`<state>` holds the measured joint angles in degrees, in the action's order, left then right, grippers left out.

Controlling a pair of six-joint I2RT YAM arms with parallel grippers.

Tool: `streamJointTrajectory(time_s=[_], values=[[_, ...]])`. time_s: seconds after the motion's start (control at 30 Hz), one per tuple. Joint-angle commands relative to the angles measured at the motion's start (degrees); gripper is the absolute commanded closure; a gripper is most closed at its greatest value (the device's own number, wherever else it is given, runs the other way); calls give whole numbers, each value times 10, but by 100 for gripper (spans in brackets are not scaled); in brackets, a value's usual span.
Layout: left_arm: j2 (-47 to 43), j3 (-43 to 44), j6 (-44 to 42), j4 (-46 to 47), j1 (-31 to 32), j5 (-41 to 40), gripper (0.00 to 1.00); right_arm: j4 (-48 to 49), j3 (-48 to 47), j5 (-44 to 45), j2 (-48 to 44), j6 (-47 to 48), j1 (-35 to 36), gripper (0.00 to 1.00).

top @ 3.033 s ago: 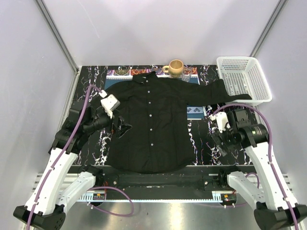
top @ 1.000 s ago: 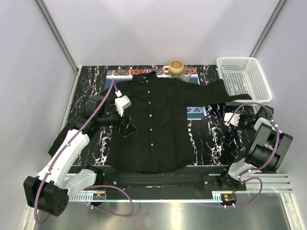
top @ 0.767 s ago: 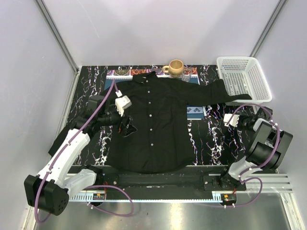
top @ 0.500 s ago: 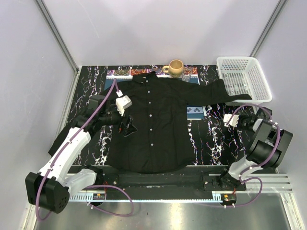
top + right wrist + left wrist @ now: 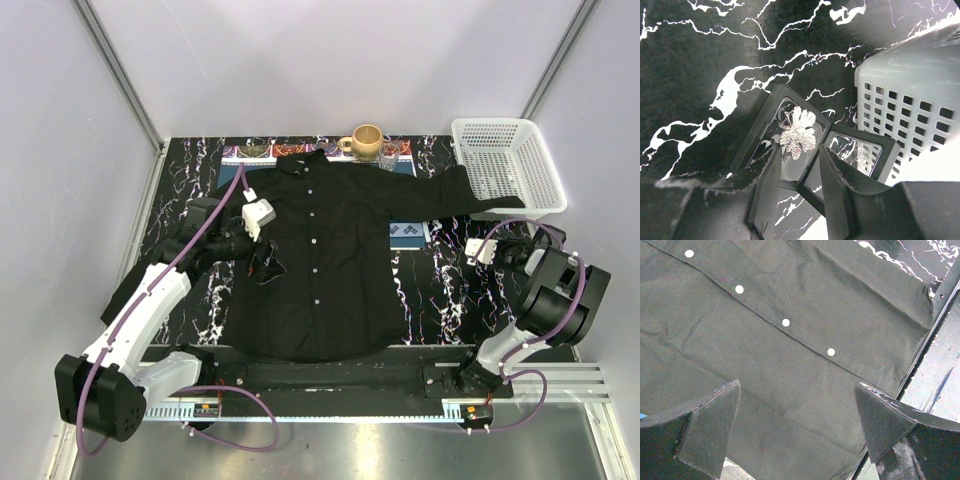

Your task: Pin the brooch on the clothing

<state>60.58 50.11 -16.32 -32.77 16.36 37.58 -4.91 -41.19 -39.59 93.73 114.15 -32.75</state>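
The black button-up shirt [image 5: 320, 260] lies spread flat in the middle of the table, and its white buttons show in the left wrist view [image 5: 785, 322]. My left gripper [image 5: 263, 263] hovers over the shirt's left front [image 5: 796, 385], jaws wide open and empty. The brooch [image 5: 798, 131], a silvery leaf-shaped ornament, lies in an open black case [image 5: 760, 140] with clear panes. My right gripper [image 5: 800, 149] is just above the case, jaws partly open, with the brooch just beyond the tips and untouched. In the top view the case and brooch are hidden under the right arm [image 5: 552, 290].
A white basket [image 5: 505, 165] stands at the back right, close beside the case [image 5: 910, 100], with the shirt's right sleeve reaching to it. A tan mug [image 5: 367, 140] and a glass [image 5: 389, 152] stand behind the collar. A patterned mat [image 5: 408, 233] lies under the shirt.
Since three seconds ago the left gripper has come down over the shirt's left front, and the right arm has swung back toward the basket. In the last second both barely moved.
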Motion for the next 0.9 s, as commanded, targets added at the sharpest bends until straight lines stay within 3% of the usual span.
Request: streamJointTrajectory(time_s=[0.0, 0.33, 0.5, 0.63, 0.7, 0.87], values=[[2, 4, -6, 31, -5, 9, 1, 20, 11, -27, 12, 267, -2, 58], [5, 4, -4, 30, -7, 12, 1, 67, 30, -40, 29, 300, -2, 62], [5, 4, -5, 26, -9, 12, 1, 93, 48, -45, 22, 280, -2, 71], [6, 4, -6, 26, -9, 13, 1, 116, 66, -55, 8, 258, -2, 86], [6, 4, -6, 25, -9, 11, 1, 120, 73, -60, -2, 245, -2, 100], [2, 4, -7, 24, -9, 12, 1, 97, 73, -76, -49, 208, -2, 100]])
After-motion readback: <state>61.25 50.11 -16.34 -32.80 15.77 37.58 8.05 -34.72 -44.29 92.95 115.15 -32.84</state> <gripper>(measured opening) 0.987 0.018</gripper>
